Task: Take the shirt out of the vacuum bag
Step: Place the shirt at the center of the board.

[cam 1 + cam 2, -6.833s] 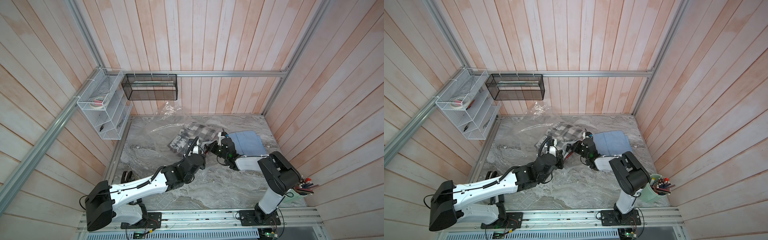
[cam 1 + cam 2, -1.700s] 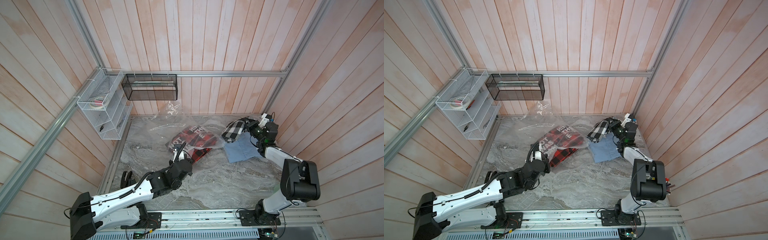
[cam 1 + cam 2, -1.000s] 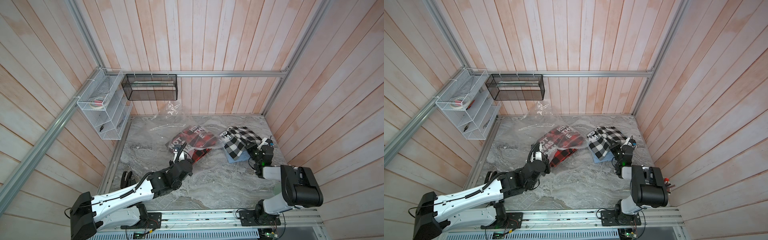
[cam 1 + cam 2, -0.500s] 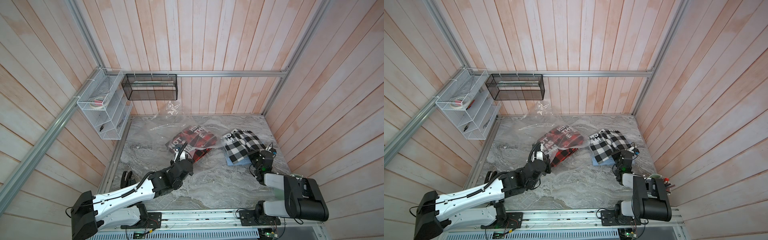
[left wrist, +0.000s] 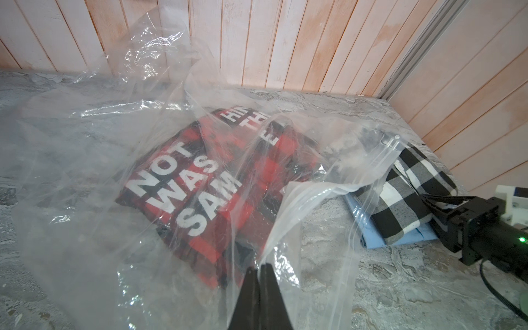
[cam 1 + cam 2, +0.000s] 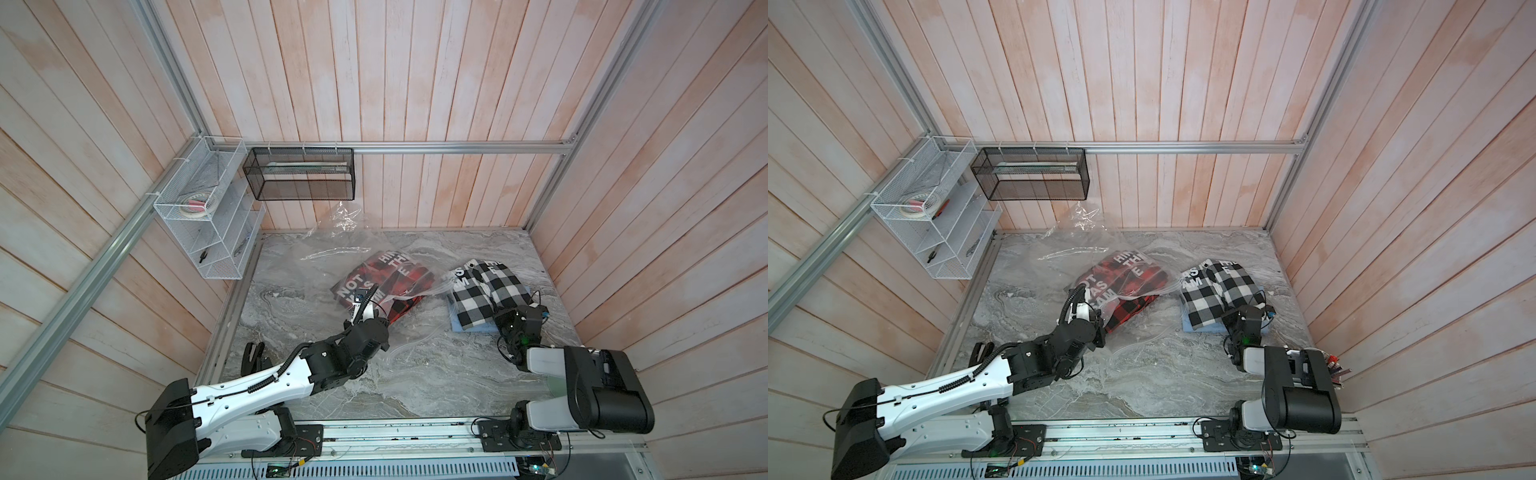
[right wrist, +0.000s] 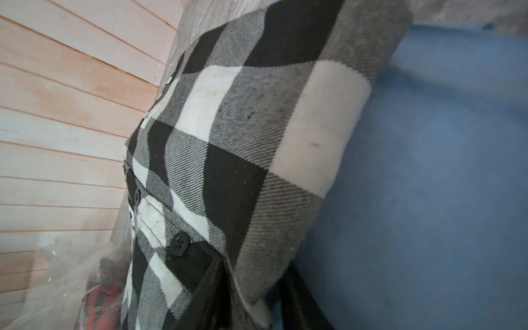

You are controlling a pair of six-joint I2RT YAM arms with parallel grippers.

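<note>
Both top views are lit brightly and evenly from above; only soft, faint shadows are cast under the arms on the grey marbled bench [image 6: 436,374]. Wide-angle distortion is seen towards the edges, where the pale pink wooden wall planks [image 6: 374,83] are splayed outward. In the left wrist view, white glare streaks are thrown off the crinkled transparent plastic vacuum bag [image 5: 85,143]. In the right wrist view, the weave of the black-and-white checked shirt [image 7: 228,143] is rendered sharply, while the blue cloth [image 7: 428,171] at right and the dark fingers [image 7: 205,303] at the lower edge are blurred.
</note>
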